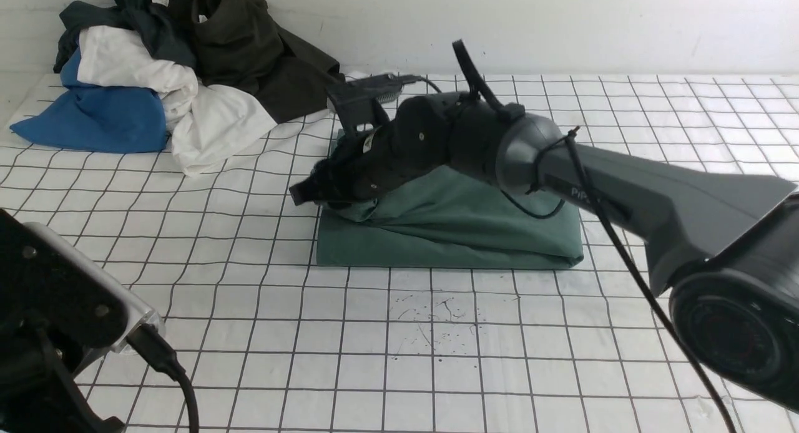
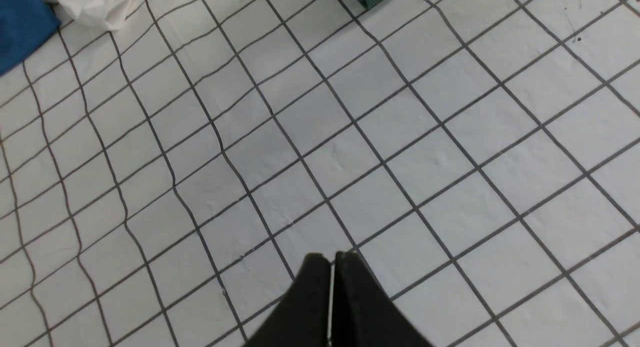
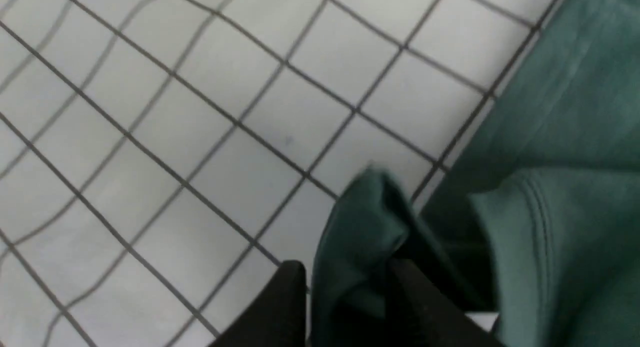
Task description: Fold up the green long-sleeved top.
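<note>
**Green long-sleeved top [image 1: 449, 230] lies bundled at mid-tabletop, right pincer at its edge**

I see the green long-sleeved top at the centre of the tabletop [image 1: 474, 358]. It is a thick rectangle with a rumpled upper layer toward its nine o'clock edge. My right pincer [image 3: 346, 269] reaches in from four o'clock to that edge. Its jaws stand partly apart with a corner of cloth between them, and I cannot tell whether they pinch it or merely flank it. My left pincer [image 2: 331, 282] is closed on nothing, over bare grid at about eight o'clock, well apart from the top.

I judge the fabric soft, light and limp. It should sag from any single hold and drag its lower layers along. I would take it at a stitched hem [image 3: 535, 212] or a corner, where it is doubled and gives the pads something to bite.

The front view gives the whole bundle and the pile of other clothes [image 1: 168, 83] at ten o'clock, but the wrist hides the right jaws there. Only the right wrist view shows cloth between them. Only the left wrist view shows the left jaws meeting.
</note>
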Controlling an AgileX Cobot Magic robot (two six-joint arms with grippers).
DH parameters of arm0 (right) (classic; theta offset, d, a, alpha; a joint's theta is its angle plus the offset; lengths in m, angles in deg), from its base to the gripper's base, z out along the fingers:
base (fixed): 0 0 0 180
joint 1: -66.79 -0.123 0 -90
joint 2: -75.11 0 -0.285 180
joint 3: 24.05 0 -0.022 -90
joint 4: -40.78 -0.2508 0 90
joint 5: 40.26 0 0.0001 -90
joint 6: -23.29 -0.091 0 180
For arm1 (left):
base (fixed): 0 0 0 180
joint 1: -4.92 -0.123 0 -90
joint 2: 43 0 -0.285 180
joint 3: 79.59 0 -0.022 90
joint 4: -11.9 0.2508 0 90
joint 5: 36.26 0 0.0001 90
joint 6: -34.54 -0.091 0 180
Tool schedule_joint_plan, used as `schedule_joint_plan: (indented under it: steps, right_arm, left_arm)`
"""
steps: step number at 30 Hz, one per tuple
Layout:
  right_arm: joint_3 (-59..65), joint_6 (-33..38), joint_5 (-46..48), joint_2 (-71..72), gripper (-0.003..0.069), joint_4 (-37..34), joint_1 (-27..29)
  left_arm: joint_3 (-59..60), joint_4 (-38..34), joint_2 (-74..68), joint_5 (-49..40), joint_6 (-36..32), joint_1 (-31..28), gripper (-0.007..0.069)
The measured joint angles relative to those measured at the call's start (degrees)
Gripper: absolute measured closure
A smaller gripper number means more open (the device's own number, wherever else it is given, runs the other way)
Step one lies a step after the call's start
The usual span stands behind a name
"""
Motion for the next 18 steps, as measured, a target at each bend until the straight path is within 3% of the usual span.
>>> schedule_joint_plan:
  steps: [5,10,13,18]
  right_arm:
    - [-9.6,2.7,7.4,2.5,0.0308,5.8,0.1]
    - [-14.0,3.3,19.4,3.9,0.0328,12.2,1.2]
    - [-14.3,3.3,31.0,2.5,0.0425,14.1,2.8]
    - [-13.8,3.7,33.9,-0.4,0.0596,14.0,3.7]
  left_arm:
    - [0.0,0.0,0.0,1.0,0.0,0.0,0.0631]
    - [0.0,-0.5,0.0,1.2,0.0,0.0,0.0631]
    - [0.0,-1.4,0.0,2.4,0.5,0.0,0.0631]
    - [0.0,-1.4,-0.3,5.0,5.7,0.0,0.0631]
